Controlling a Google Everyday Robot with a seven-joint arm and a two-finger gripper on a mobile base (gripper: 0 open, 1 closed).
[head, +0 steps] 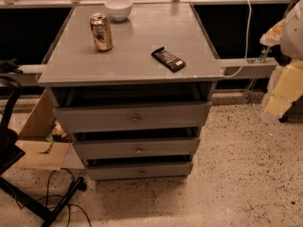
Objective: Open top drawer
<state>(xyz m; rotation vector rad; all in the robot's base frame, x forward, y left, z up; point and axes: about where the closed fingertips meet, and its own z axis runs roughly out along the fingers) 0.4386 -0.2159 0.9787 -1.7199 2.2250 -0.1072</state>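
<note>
The top drawer [94,119] sits directly under the counter [142,41], in the middle of the view. Its tall grey front stands out towards the near side, with a dark gap showing above it. A small round knob [136,119] is at the centre of the front. Below it are two shorter grey drawers, the middle drawer [104,149] and the bottom drawer [113,172], each with a dark gap over its front.

On the counter, a dented can [101,31] stands upright at the left and a white bowl [118,8] lies just beyond it. A dark snack bar [168,59] lies flat to the right.

The end effector is partly in view, open and holding nothing. Its pale white and yellowish shape shows at the right edge.
</note>
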